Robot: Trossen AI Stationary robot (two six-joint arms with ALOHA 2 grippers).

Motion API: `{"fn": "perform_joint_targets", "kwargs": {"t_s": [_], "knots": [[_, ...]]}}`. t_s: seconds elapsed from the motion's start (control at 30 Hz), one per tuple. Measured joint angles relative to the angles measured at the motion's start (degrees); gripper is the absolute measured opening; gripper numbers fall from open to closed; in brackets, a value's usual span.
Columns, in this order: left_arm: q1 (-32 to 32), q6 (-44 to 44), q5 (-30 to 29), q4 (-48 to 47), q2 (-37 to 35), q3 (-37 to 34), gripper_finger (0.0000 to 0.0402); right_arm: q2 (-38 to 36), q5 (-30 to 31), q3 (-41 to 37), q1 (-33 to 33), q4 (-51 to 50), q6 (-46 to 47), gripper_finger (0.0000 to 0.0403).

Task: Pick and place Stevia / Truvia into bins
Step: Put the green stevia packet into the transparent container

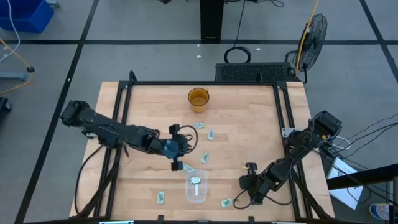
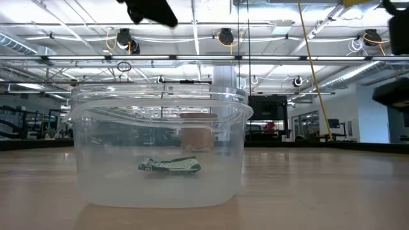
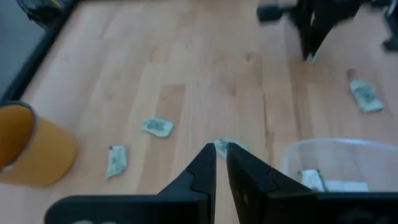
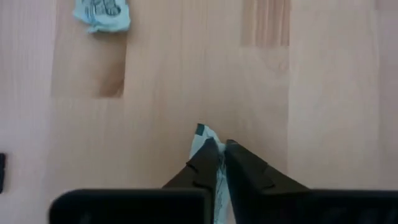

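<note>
The clear bin [image 1: 196, 188] stands near the table's near edge; at least one Stevia sachet [image 2: 170, 166] lies flat on its floor. My left gripper [image 1: 178, 165] hovers just left of the bin, part open and empty. My right gripper [image 1: 245, 184] is low over the table to the bin's right, shut on another sachet [image 4: 205, 140]. Loose sachets lie flat on the wood at mid-table [image 1: 211, 134], [image 1: 203, 157] and near the front edge [image 1: 161, 197]. The bin [image 3: 339, 165] also shows in the left wrist view. My left gripper holds nothing between its two fingertips, coming from above at a slant. The sachet below it lies on the wood. My right gripper pinches a sachet, whose crumpled end [image 4: 202, 135] sticks out past the fingertips [image 4: 210, 155]; whether it still touches the table I cannot tell.
A round amber cup [image 1: 198, 99] stands toward the far edge, also in the left wrist view [image 3: 28, 149]. A black frame [image 1: 205, 83] rims the table. Another sachet [image 4: 101, 15] lies ahead of the right gripper. A loose sachet lies left of the bin.
</note>
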Motion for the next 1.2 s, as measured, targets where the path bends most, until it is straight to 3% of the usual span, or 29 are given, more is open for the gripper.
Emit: {"fn": "perform_joint_targets", "kwargs": {"t_s": [0.23, 0.47, 0.63, 0.8, 1.0, 1.2], "knots": [[-0.07, -0.51, -0.31, -5.71, -11.04, 0.00, 0.0047, -0.63, 3.10, -0.12, -6.87, 12.47, -15.91, 0.0010], [-0.11, -1.02, -0.14, -6.29, -18.54, 0.02, 0.0047, -2.47, 7.12, -0.01, -14.43, 34.81, -35.60, 0.0010], [-0.11, -1.02, -0.18, -7.00, -20.50, 0.02, 0.0047, -0.76, 0.82, 1.47, -18.10, 47.21, -48.52, 0.0011], [-0.11, -1.08, -0.17, -7.23, -20.59, 0.04, 0.0047, 5.02, -4.56, 11.15, -19.24, 37.46, -51.73, 0.0011], [0.11, -1.06, -1.62, -7.58, -20.47, 0.04, 0.0047, 15.29, -5.11, 26.81, -19.12, 16.88, -52.98, 0.0011], [0.11, -1.06, -2.02, -7.91, -20.43, 0.04, 0.0047, 20.86, -6.39, 30.68, -19.52, 13.92, -50.10, 0.0011]]}}
